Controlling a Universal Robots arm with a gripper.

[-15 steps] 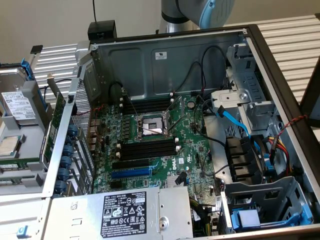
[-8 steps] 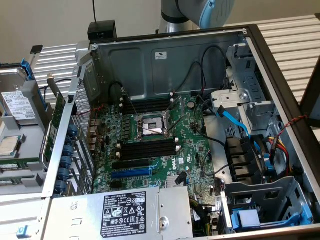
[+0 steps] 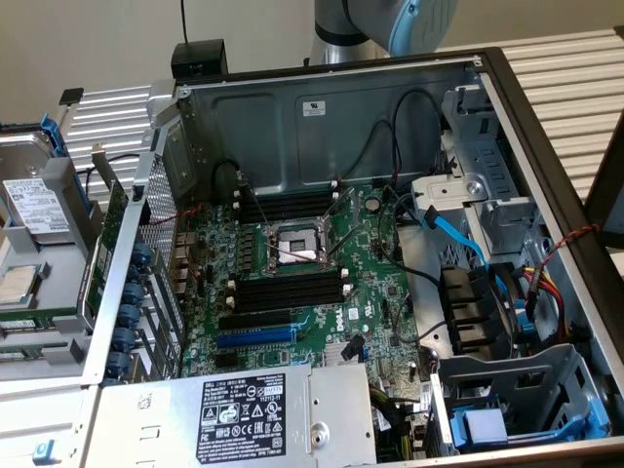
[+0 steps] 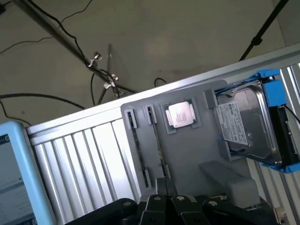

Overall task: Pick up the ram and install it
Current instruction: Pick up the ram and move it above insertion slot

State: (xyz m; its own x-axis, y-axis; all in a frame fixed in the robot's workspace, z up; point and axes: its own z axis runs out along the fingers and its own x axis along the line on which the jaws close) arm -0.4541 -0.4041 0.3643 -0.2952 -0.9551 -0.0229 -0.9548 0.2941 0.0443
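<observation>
The ram [image 3: 104,249] is a narrow green stick standing on edge in the grey tray [image 4: 187,154], at the exterior view's left, outside the computer case. In the wrist view it shows edge-on as a thin dark strip [image 4: 158,147] in a tray slot, with a second similar strip [image 4: 134,145] beside it. My gripper [image 4: 164,190] hangs above the tray near the end of these slots, its black fingers shut with nothing seen between them. The motherboard's long black memory slots [image 3: 288,290] lie inside the open case.
A processor chip [image 4: 180,115] and a hard drive [image 4: 246,124] in a blue bracket also sit on the tray. The arm [image 3: 380,24] rises behind the case's back wall. Inside the case there are cables, a blue expansion slot [image 3: 255,338] and the power supply [image 3: 244,414].
</observation>
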